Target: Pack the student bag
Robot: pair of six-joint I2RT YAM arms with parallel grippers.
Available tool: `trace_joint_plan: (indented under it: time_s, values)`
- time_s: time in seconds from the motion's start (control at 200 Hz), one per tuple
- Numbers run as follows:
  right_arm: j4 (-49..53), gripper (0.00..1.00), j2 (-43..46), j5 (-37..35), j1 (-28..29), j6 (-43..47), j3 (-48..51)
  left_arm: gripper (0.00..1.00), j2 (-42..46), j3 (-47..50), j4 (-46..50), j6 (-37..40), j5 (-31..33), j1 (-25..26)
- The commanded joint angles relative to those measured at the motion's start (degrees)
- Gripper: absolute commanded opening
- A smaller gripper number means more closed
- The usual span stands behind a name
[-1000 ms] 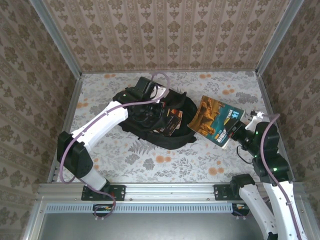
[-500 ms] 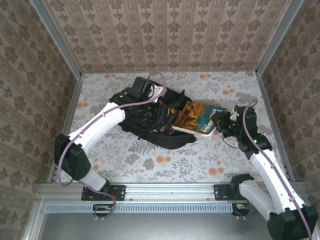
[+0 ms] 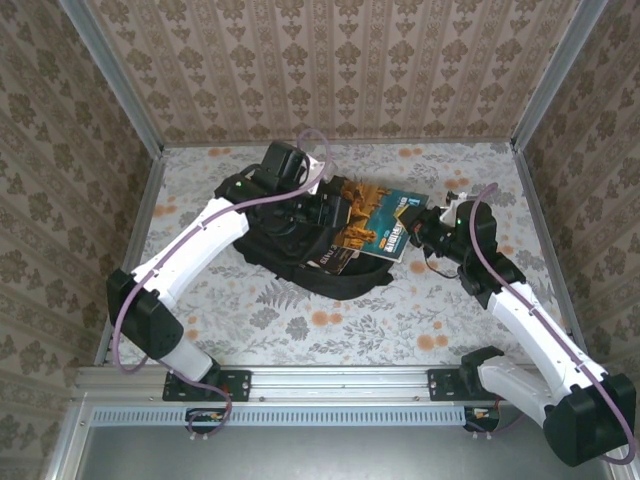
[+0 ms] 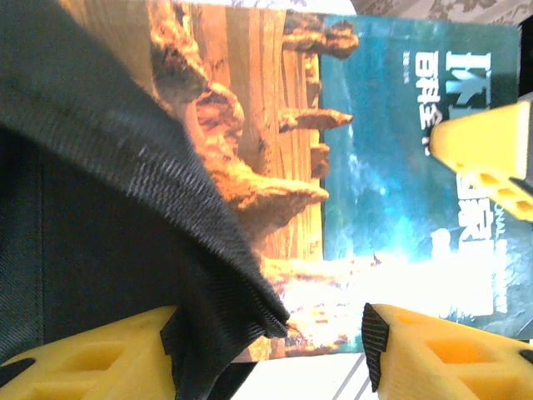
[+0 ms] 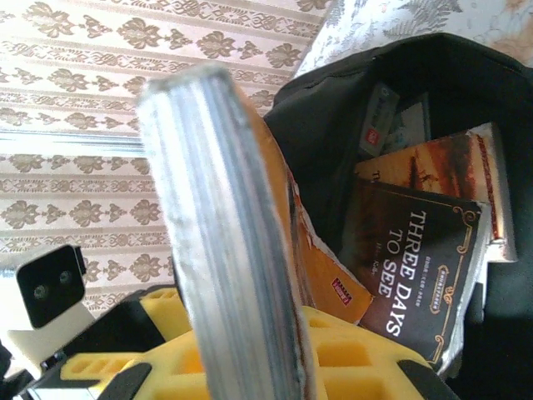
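The right gripper [image 3: 422, 227] has swung the book [image 3: 378, 222] left, its end now over the student bag's [image 3: 330, 282] mouth, clenched on the book's right edge. The bag lies mid-way across the table [image 3: 450, 310]; farther back, the left gripper's [image 4: 268, 333] jaws stand apart, seemingly released from the rim.

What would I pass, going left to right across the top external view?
From the left: left arm's black elbow → student bag → teal and orange book sticking out of the bag's right side → right fingers clamped on the book's edge → right arm's white forearm.
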State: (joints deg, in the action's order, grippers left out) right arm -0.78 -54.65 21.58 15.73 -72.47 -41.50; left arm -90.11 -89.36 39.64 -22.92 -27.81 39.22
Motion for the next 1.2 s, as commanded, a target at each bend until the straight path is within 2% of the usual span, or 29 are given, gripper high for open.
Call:
trace_joint_plan:
  time_s: [0.0,0.04,0.13,0.235,0.32,0.425,0.615,0.775,0.89,1.025,1.195]
  values:
    - [-7.00,0.00,1.47,3.64,1.00,-1.21,-3.67,0.65,-2.29,-4.13,3.76,1.59,2.46,-0.73]
    - [-6.66,0.00,1.56,3.60,1.13,-1.02,-3.78,0.71,-3.19,-5.33,5.14,2.05,3.57,-0.76]
    - [-6.26,0.00,1.56,3.47,1.40,-1.00,-3.78,0.77,-5.14,-7.99,7.65,2.59,5.26,-0.73]
    - [-6.28,0.00,1.71,2.81,2.22,-0.84,-3.68,0.78,-7.07,-10.50,10.89,2.33,8.25,-0.65]
    - [-5.83,0.00,1.69,2.26,2.98,-0.57,-3.68,0.74,-7.36,-10.26,11.46,1.61,9.28,-0.69]
    - [-5.53,0.00,1.82,1.74,3.67,-0.16,-3.43,0.62,-7.46,-9.98,12.05,1.15,11.19,-0.90]
    - [-3.12,0.00,3.08,0.34,4.05,1.54,-3.24,0.26,-6.35,-9.44,11.47,0.07,10.86,-1.75]
    - [0.10,0.00,4.68,-0.71,4.05,3.35,-3.39,0.09,-5.16,-9.24,11.17,-0.28,10.04,-2.26]
    - [4.27,0.00,5.82,-2.03,4.05,5.54,-3.76,0.00,-4.18,-8.74,10.15,-0.91,6.74,-2.95]
    - [11.67,0.00,8.97,-6.77,4.10,8.56,-3.09,0.00,-2.19,-8.25,8.13,-0.59,2.83,-3.84]
    - [12.46,0.00,11.54,-8.14,4.01,8.51,0.48,0.00,0.18,-8.31,7.07,2.03,1.11,-4.61]
